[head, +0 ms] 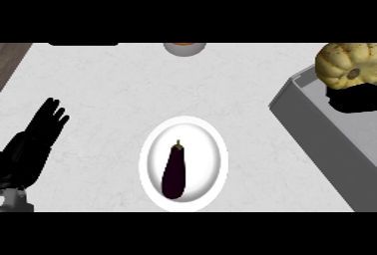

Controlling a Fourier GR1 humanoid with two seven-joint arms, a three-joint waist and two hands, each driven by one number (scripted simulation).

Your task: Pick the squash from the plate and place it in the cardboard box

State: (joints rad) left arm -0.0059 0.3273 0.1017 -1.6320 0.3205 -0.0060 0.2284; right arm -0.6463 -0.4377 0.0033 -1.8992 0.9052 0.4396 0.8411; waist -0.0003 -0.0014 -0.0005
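Right hand (352, 97) grips squash (346, 62) — over box (309, 124).

Black robot hands on the counter view.

The left hand (40, 127) is matte black all over, with slim, rounded fingers and a broad, blocky palm; below it a small patch of lighter grey forearm shows at the lower left corner. The right hand (357, 97) appears only as a dark black mass with no markings, its shape hard to make out.
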